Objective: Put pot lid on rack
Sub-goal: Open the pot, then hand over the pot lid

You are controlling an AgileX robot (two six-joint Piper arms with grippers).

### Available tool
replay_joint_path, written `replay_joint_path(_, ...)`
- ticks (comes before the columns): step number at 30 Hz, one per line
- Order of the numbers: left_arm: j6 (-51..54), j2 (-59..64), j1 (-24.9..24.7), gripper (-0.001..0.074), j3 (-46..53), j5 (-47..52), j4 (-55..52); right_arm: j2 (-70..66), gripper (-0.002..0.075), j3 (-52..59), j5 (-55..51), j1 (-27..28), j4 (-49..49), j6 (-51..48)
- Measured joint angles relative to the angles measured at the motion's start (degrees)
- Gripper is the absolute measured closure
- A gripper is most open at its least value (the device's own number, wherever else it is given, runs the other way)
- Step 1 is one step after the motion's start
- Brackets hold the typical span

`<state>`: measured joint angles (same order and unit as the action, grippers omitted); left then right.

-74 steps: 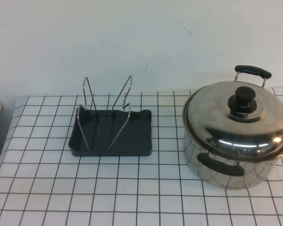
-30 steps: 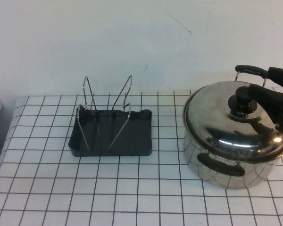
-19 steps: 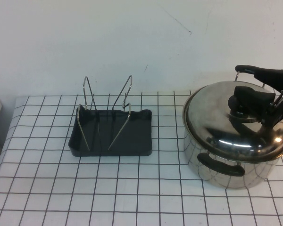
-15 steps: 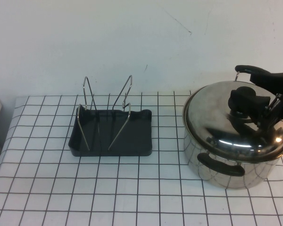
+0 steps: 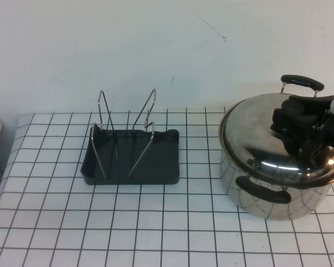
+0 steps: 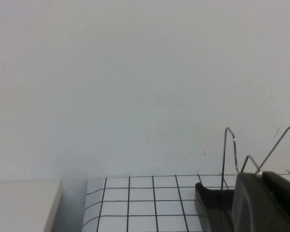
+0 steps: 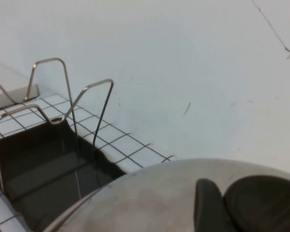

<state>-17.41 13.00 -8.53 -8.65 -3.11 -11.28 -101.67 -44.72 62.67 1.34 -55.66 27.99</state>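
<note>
Around the black round knob [image 5: 292, 114] of the shiny domed steel pot lid [image 5: 267, 150], the right gripper [image 5: 300, 119] has its fingers clamped, because the knob gives the only good hold. The lid sits on the deep steel pot [image 5: 278, 197]. The dark grey plastic rack [image 5: 156, 169] with wire loops stands well apart from this gripper. The left gripper [image 6: 266, 203], off the high view near the rack, is closed on nothing.

Glossy steel pot lid [image 5: 267, 142], matt plastic rack [image 5: 132, 158] with wire loops
</note>
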Motion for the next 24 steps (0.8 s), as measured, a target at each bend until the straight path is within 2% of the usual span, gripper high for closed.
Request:
replay_joint_path(15,-1.0,0.0,0.0,0.0736,0.0,-0.6,-0.2,4.0,0.0378,0.0,1.7,0.0,8.5,0.4)
replay_joint_path(20,-16.1,0.0,0.0,0.0736,0.0,-0.8,1.9,9.6,0.0378,0.0,1.7,-1.2,8.7,1.5)
replay_joint_path(24,-35.7,0.0,0.0,0.0736,0.0,-0.8,2.3,14.5,0.0379,0.0,1.9,-4.9,8.1,4.9)
